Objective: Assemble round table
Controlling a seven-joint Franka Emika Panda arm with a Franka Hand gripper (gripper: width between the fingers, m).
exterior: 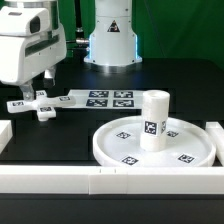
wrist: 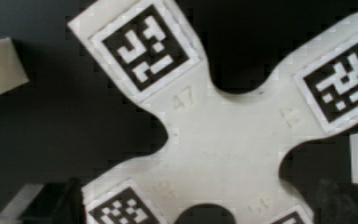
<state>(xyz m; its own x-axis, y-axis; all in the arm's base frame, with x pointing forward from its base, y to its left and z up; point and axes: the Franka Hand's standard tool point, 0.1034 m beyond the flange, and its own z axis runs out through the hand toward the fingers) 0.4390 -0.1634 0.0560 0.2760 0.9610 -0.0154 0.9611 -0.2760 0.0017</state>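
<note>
Misalignment is the risk: the gripper (exterior: 40, 86) hangs empty, jaws spread wide, just above the cross-shaped piece (exterior: 41, 106) lying flat on the table (exterior: 60, 135) beside the marker board (exterior: 106, 98). Closing across a flared arm rather than squarely could twist it or skid it away.

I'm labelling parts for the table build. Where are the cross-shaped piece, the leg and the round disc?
cross-shaped piece (wrist: 220, 132), wrist view, its central hub.
leg (exterior: 153, 110), exterior view, its upright side wall.
round disc (exterior: 100, 148), exterior view, its raised rim.
</note>
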